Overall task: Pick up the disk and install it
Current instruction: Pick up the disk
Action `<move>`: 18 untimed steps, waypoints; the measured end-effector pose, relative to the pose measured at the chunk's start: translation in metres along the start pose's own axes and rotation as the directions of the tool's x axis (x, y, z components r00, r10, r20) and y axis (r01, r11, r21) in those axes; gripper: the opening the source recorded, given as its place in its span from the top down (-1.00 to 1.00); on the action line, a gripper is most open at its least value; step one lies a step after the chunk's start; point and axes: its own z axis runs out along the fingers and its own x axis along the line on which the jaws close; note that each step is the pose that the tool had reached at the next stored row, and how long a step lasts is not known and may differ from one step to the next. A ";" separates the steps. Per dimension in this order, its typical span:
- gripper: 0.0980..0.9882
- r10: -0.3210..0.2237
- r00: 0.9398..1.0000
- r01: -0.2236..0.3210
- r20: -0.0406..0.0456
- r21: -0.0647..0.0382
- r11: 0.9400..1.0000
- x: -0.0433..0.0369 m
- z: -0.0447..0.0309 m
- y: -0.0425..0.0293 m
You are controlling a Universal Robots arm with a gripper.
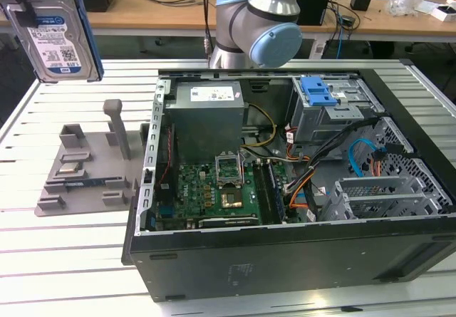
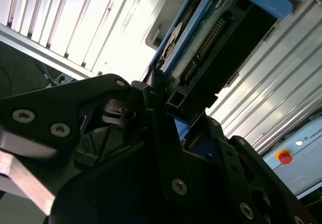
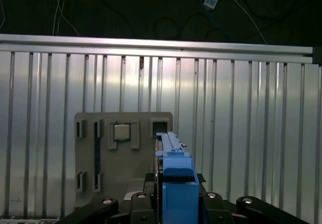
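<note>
Your arm is holding the disk (image 1: 55, 35) up in the air at the exterior view's left, high above the grey holder (image 1: 78, 174) that is lying on the worktop (image 1: 43, 260). The fingers (image 2: 162, 133) are squeezing tight on 1 end of the disk, so it is hanging upright with its label facing out. In the first wrist view you are looking along its thin edge, with its blue frame (image 3: 176, 178) sitting between the 2 fingers. I think it is up this high so it can clear the wall of the open computer case (image 1: 285, 260). The metal cage (image 1: 335, 114) with the blue latch (image 1: 318, 90) is sitting well apart from the disk, at the exterior view's right.
</note>
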 end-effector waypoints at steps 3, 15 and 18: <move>0.39 0.000 1.000 0.000 0.000 0.000 1.000 -0.0004 -0.0077 0.0002; 0.39 0.000 1.000 0.000 0.000 0.000 1.000 -0.0017 -0.0571 0.0014; 0.39 0.000 1.000 0.000 0.000 0.000 1.000 -0.0017 -0.0576 0.0015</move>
